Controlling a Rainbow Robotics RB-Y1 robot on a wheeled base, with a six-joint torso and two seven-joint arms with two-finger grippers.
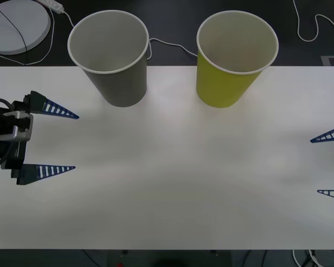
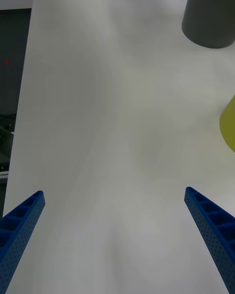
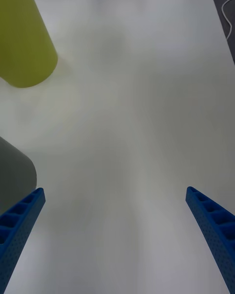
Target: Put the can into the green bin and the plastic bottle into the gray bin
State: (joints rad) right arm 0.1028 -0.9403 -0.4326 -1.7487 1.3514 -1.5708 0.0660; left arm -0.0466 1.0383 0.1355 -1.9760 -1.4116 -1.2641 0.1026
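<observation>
Gray bin [image 1: 110, 55] sits nearer the left pincer [image 1: 72, 142], green bin [image 1: 234, 58] nearer the right pincer [image 1: 314, 167]; both spread wide, empty-handed.

A white table [image 1: 167, 183] carries the gray bin [image 1: 114, 55] and green bin [image 1: 231, 58], apparently upright, well apart.

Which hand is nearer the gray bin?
Left. The left hand sits open beside and below the gray bin; the right hand is open at the table's opposite edge.
</observation>
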